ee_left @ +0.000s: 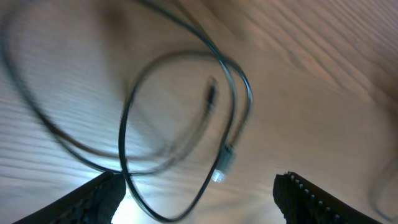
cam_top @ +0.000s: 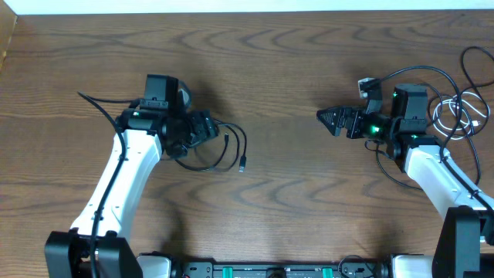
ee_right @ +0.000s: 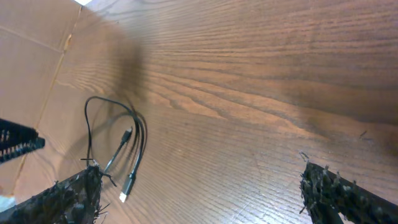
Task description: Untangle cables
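Note:
A black cable [cam_top: 228, 151] lies looped on the wooden table, its plug end [cam_top: 241, 164] pointing toward me. My left gripper [cam_top: 207, 128] is open just left of the loop. In the left wrist view the loop [ee_left: 186, 106] and its plug [ee_left: 222, 165] lie ahead of the open fingers [ee_left: 199, 205], with a strand running past the left finger. My right gripper [cam_top: 330, 120] is open and empty over bare table to the right. In the right wrist view the same black cable [ee_right: 134, 140] lies beyond the open fingers [ee_right: 205, 199]. A white coiled cable [cam_top: 454, 116] and another black cable [cam_top: 472, 65] lie at the far right.
The black cable at the far right partly runs under the right arm's wrist [cam_top: 409, 116]. A pale board [ee_right: 37, 74] borders the table's left side. The table's far edge [cam_top: 247, 11] runs along the top.

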Controlling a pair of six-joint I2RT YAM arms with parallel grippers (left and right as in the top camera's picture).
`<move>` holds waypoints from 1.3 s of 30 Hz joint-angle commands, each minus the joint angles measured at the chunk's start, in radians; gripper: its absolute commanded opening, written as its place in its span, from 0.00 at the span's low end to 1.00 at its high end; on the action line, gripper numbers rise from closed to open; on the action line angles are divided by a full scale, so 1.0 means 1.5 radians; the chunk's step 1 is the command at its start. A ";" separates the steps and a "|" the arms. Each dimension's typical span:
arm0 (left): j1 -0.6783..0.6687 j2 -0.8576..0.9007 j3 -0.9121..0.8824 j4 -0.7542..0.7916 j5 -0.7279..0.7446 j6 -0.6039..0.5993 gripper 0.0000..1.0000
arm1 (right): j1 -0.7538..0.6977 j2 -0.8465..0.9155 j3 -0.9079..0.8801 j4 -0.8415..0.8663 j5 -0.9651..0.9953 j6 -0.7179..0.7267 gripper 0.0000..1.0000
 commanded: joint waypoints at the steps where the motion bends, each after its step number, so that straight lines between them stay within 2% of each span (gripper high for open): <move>1: 0.002 -0.008 0.012 0.003 -0.190 0.025 0.81 | 0.008 0.001 -0.003 0.000 -0.009 0.024 0.99; 5: 0.002 0.008 0.011 0.049 -0.276 0.024 0.81 | 0.008 0.002 -0.003 -0.002 -0.008 0.023 0.99; 11: 0.003 0.068 0.009 0.122 -0.306 0.024 0.80 | 0.008 0.002 -0.003 -0.011 0.029 0.024 0.99; 18: 0.004 0.166 0.009 0.149 -0.362 0.027 0.80 | 0.008 0.002 -0.003 -0.013 0.034 0.024 0.99; 20: 0.004 0.186 0.009 0.148 -0.349 0.040 0.81 | 0.008 0.002 -0.003 -0.012 0.034 0.024 0.99; 25: 0.004 0.226 0.009 0.138 -0.214 0.125 0.82 | 0.008 0.002 -0.003 -0.012 0.034 0.024 0.99; 35: 0.007 0.248 0.009 0.058 -0.184 0.151 0.81 | 0.008 0.002 -0.003 -0.012 0.034 0.024 0.99; 39: 0.007 0.247 0.011 0.043 -0.127 0.187 0.81 | 0.008 0.002 -0.003 -0.012 0.034 0.024 0.99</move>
